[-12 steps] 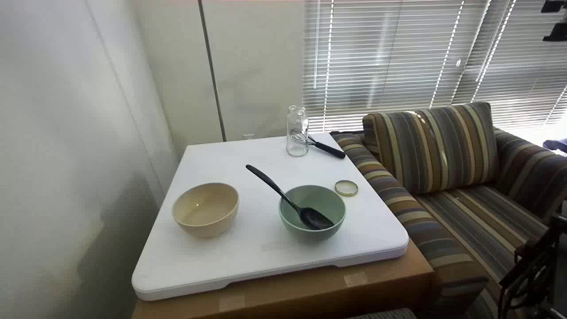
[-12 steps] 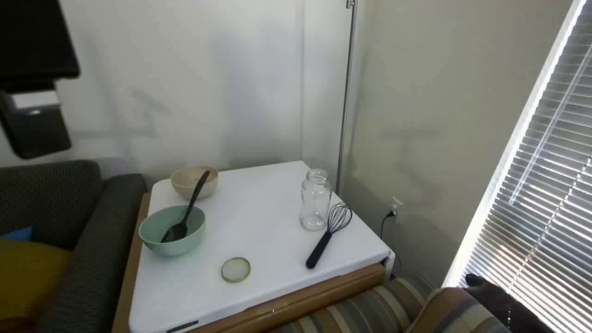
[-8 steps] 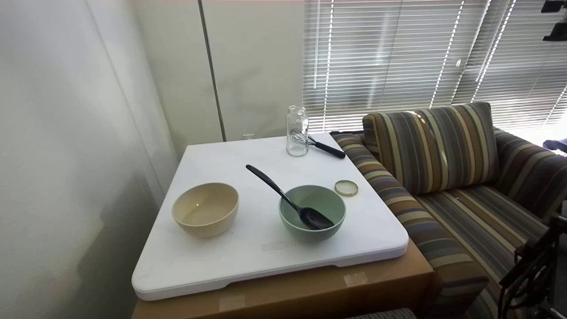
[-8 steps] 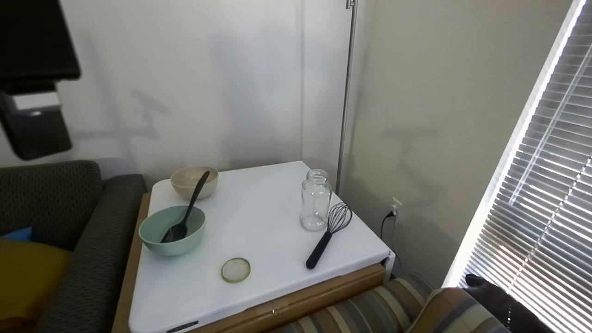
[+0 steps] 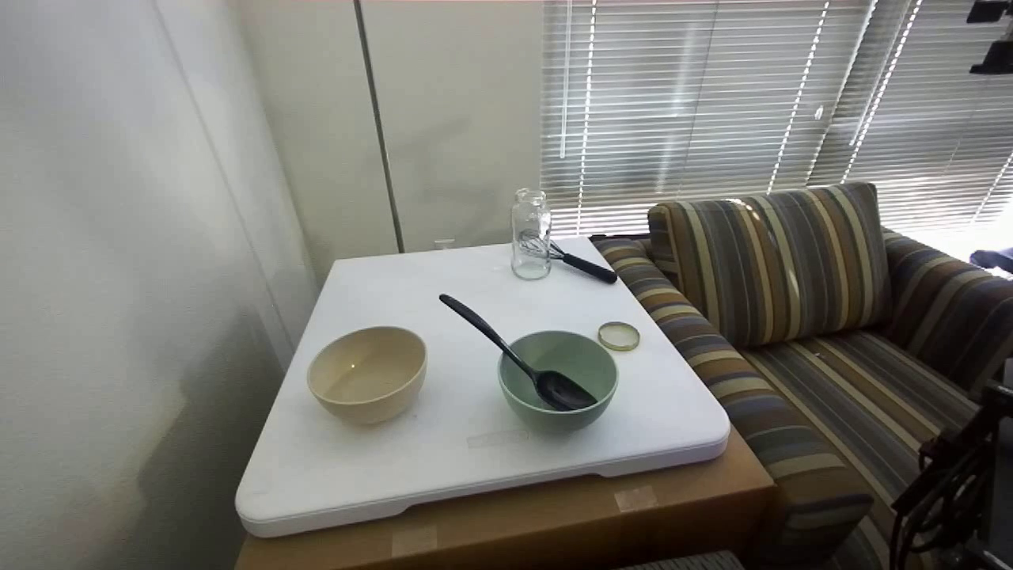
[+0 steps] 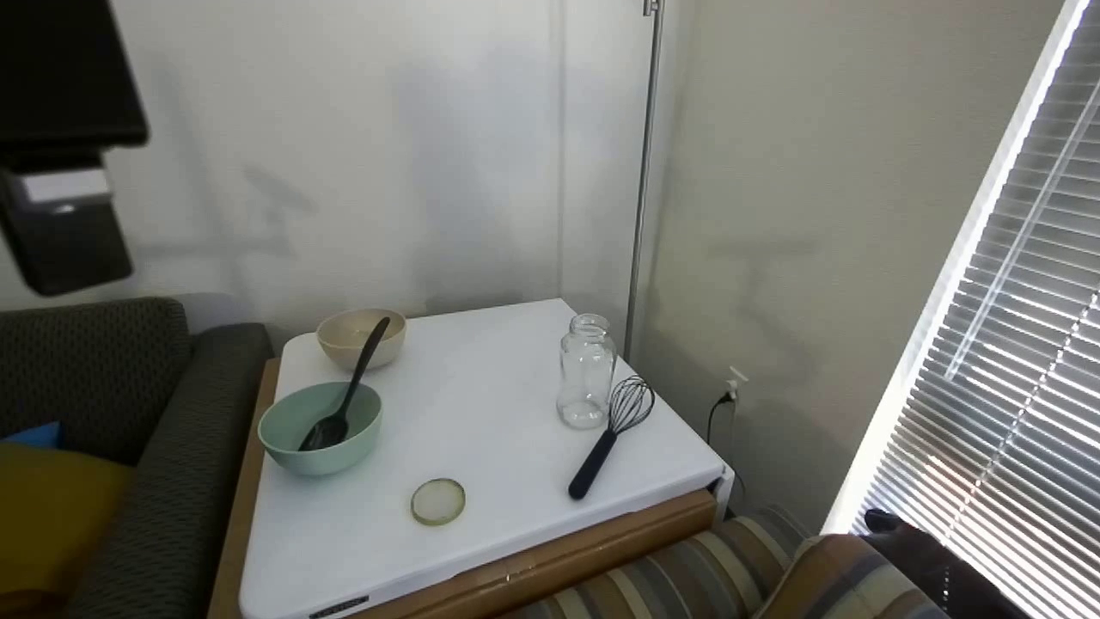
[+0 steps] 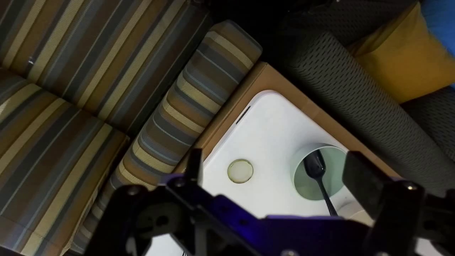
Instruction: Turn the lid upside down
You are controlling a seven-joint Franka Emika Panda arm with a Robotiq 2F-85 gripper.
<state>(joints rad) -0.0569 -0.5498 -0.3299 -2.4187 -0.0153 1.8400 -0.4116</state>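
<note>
The lid is a small flat pale disc with a thin yellowish-green rim. It lies flat on the white table, its rim standing up around a sunken middle. It also shows in an exterior view and in the wrist view, apart from the bowls. My gripper is wide open and empty, well above the table. In the wrist view the lid and the teal bowl appear between its fingers. Only dark parts of the gripper show at the edges of both exterior views.
The teal bowl near the lid holds a black spoon. A cream bowl, a glass jar and a whisk also stand or lie on the white table. A striped armchair adjoins the table.
</note>
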